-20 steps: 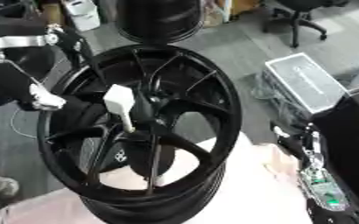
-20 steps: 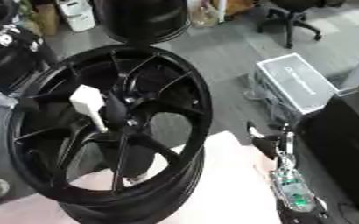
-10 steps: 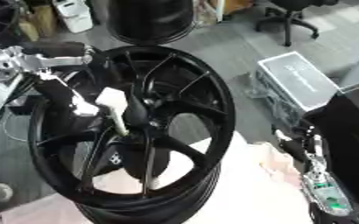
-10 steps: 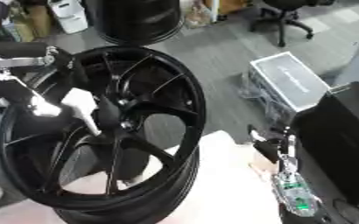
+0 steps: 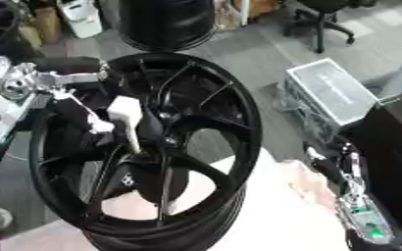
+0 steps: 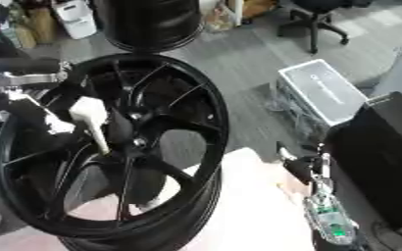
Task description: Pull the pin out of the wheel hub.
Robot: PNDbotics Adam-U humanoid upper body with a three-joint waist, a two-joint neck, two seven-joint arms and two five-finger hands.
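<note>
Black and glossy, the wheel hub [image 5: 153, 147] fills the middle of both views, lying tilted on a pale pinkish counter [image 5: 273, 215] with its spokes fanning out from the centre. Right at that centre sits the pin [image 5: 125, 117]: a white piece with a blocky head and a slimmer shaft running down toward the hub's bore, leaning a little to the left. Whether its tip is seated in the bore or just clear of it, I cannot tell.

Over on the left side comes the left hand [image 5: 80, 115], silver and white at the wrist, reaching across the rim into the spokes. It sits right against the pin, touching the white head from the left. Are the fingers curled round the pin or only pressed beside it? The blur hides that, so I cannot tell.

Down at the lower right, the right hand [image 6: 312, 193] shows beside the counter's edge, dark with a green patch low on the arm, well apart from the wheel hub and holding nothing that I can see. Its fingers point upward, but the pose is too blurred to call, so again I cannot tell.

Behind the wheel hub, a second black one shows against the grey floor. To the right a grey box [image 6: 320, 90] rests on the floor, with a black case [image 6: 380, 157] beside it. An office chair [image 5: 324, 19] stands at the far top right.
</note>
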